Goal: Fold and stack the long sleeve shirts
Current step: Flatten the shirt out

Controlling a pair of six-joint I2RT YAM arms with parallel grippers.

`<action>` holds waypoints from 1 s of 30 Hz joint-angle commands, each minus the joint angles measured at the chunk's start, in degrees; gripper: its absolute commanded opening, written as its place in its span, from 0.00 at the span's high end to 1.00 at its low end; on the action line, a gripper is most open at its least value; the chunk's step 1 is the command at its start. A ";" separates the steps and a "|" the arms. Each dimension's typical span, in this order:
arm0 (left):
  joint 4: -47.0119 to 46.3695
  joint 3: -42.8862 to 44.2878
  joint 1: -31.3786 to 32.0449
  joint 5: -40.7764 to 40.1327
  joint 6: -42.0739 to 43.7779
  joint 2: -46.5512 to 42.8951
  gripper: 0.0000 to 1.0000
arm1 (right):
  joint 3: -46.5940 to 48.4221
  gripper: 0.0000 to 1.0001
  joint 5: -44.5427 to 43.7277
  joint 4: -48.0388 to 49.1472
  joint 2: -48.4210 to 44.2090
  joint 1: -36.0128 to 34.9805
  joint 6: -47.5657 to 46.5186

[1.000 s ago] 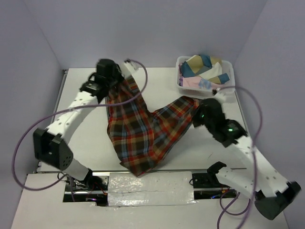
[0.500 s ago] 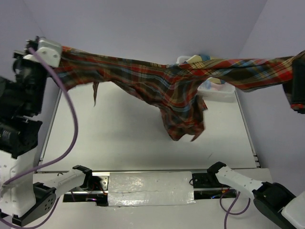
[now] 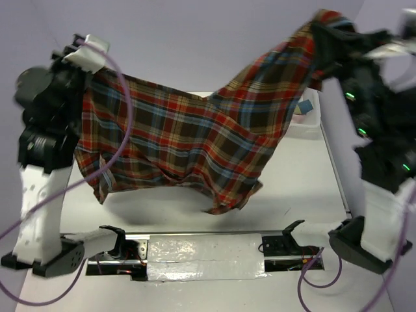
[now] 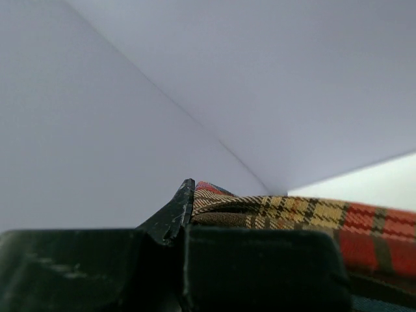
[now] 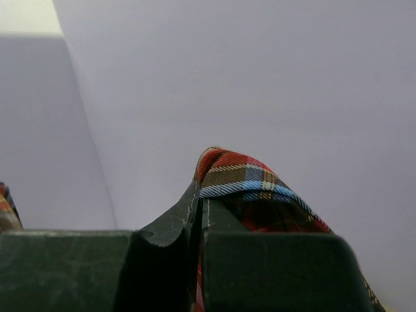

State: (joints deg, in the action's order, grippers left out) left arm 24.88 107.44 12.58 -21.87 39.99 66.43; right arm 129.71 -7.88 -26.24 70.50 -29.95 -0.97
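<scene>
High above the counter (image 3: 302, 188), the plaid shirt (image 3: 188, 146) hangs spread between the arms, left edge lower, right edge higher. Half a second ago it was a twisted, stretched band; now it opens into a broad sheet. The left end effector (image 3: 88, 68) and right end effector (image 3: 325, 29) each stay clamped on its fabric, so it looks ready for laying flat.

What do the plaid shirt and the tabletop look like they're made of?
The plaid shirt looks like soft woven cloth, probably flannel, with a matte finish: it sags and creases as it hangs. The tabletop looks like a rigid white board, smooth and matte with no glare; its exact material is unclear.
</scene>
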 commanded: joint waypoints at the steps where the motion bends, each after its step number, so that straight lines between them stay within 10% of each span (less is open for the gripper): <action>1: 0.52 -1.60 -6.48 0.94 -3.32 5.70 1.00 | -4.62 1.00 0.14 4.78 6.22 0.25 -1.92; 7: -8.61 -10.66 -14.06 4.55 -6.06 15.88 1.00 | 3.31 1.00 -2.22 9.88 25.27 0.42 -3.77; 13: -6.17 10.48 -17.58 3.68 -16.25 40.59 1.00 | 18.84 0.96 -8.29 17.87 49.37 1.83 0.44; 14: -5.99 12.95 -17.76 3.24 -16.78 43.57 1.00 | 17.09 0.70 -7.60 20.67 50.51 1.92 1.14; 17: -3.02 21.03 -18.03 2.27 -17.49 53.07 0.46 | 18.02 0.01 -2.85 15.82 54.55 2.44 7.29; 19: 1.55 27.69 -18.38 2.35 -18.62 58.79 0.01 | 19.97 0.00 0.04 12.98 55.27 2.18 7.22; 26: 9.12 18.88 -21.45 15.76 -20.57 49.87 0.01 | 8.30 0.00 4.00 -2.36 41.86 0.35 2.74; 28: 13.77 13.43 -23.29 20.09 -17.33 42.40 0.01 | -1.87 0.18 4.36 -6.44 37.25 -1.24 0.54; 30: 21.12 9.04 -25.05 23.95 -12.69 34.87 0.02 | -15.88 0.59 3.93 -10.14 29.55 -2.99 0.35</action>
State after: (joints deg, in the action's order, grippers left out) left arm 37.82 118.91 -9.74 -6.96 22.41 116.01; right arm 125.58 -5.61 -27.64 110.06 -29.71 1.10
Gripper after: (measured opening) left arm 0.988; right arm 0.541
